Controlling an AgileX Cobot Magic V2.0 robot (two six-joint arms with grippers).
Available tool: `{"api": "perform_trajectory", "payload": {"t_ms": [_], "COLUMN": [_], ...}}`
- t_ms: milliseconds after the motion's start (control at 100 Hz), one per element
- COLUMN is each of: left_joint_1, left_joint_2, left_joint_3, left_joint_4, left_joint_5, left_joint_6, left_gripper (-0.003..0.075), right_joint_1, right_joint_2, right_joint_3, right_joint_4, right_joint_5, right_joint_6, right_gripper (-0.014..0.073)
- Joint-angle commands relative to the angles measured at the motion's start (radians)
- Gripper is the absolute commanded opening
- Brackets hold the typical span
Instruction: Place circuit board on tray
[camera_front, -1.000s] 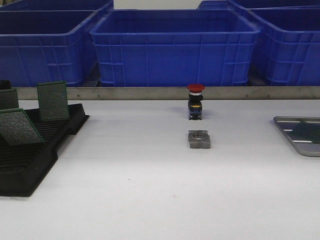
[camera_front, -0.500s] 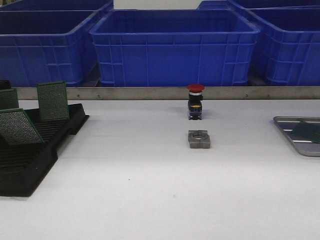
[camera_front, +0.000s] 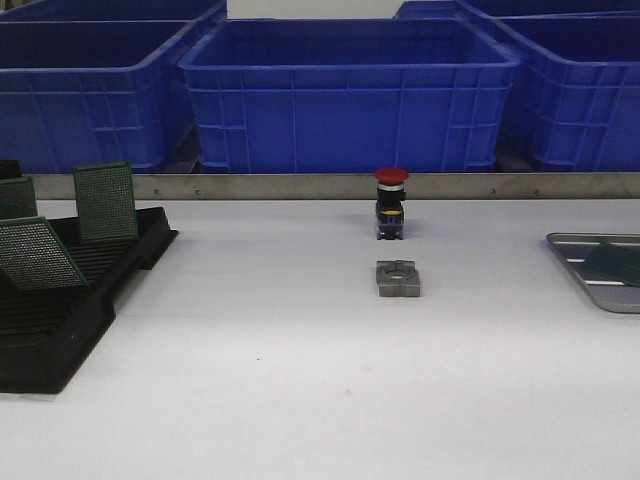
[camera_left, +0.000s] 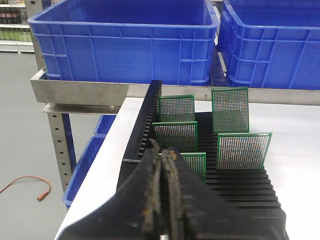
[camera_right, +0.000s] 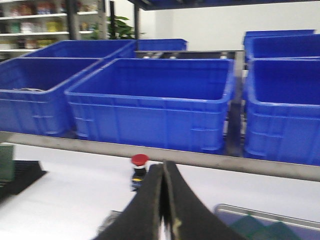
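The silvery tray (camera_front: 590, 237) lies at the table's right edge, cut off by the frame, with a dark green circuit board (camera_front: 615, 262) lying flat in it. The tray's rim (camera_right: 235, 208) and that board (camera_right: 255, 229) also show blurred in the right wrist view. Several more green circuit boards (camera_front: 105, 201) stand upright in the black slotted rack (camera_front: 60, 320) at the left. In the left wrist view my left gripper (camera_left: 162, 152) is shut and empty, just short of the rack (camera_left: 245, 190) and its boards (camera_left: 230, 110). My right gripper (camera_right: 163, 167) is shut and empty, above the table. Neither gripper shows in the front view.
A red-capped push button (camera_front: 391, 203) stands at mid-table, with a grey metal block (camera_front: 398, 278) just in front of it. Big blue bins (camera_front: 350, 95) line a metal ledge (camera_front: 300, 186) behind the table. The table's left edge drops off beside the rack (camera_left: 100, 165).
The dark shape over the tray at the right edge has not changed in outline. Nothing in the front view has moved.
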Motion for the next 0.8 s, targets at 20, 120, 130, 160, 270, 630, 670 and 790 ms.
{"api": "perform_trajectory", "payload": {"t_ms": [20,120,130,160,270,630,670,790], "left_joint_1": [0.002,0.002,0.002,0.002,0.002,0.002,0.002,0.002], "left_joint_2": [-0.031,-0.031,-0.031,-0.031,-0.031,-0.031,-0.031,-0.031], "left_joint_3": [0.048,0.048,0.048,0.048,0.048,0.048,0.048,0.048], "left_joint_4": [-0.007,-0.007,-0.007,-0.007,-0.007,-0.007,-0.007,-0.007], "left_joint_5": [-0.083,-0.083,-0.083,-0.083,-0.083,-0.083,-0.083,-0.083], "left_joint_6": [-0.011,-0.011,-0.011,-0.011,-0.011,-0.011,-0.011,-0.011], "left_gripper": [-0.002,-0.002,-0.002,-0.002,-0.002,-0.002,-0.002,-0.002], "right_joint_1": [0.0,0.0,-0.001,-0.004,-0.058,-0.109,-0.11,-0.11], "right_joint_2": [0.008,0.008,0.008,0.008,-0.019,-0.264,-0.267,-0.267], "right_joint_3": [-0.025,-0.025,-0.025,-0.023,0.019,0.226,0.226,0.226], "right_joint_4": [-0.27,-0.664,-0.725,-0.842,-1.187,-1.447,-1.457,-1.458], "right_joint_5": [-0.139,-0.173,-0.173,-0.171,-0.165,-0.142,-0.144,-0.157], "right_joint_6": [0.237,0.616,0.643,0.746,1.122,1.38,1.38,1.38], "right_gripper": [-0.0058,-0.0058,-0.0058,-0.0058,-0.0058,-0.0058,-0.0058,-0.0058]}}
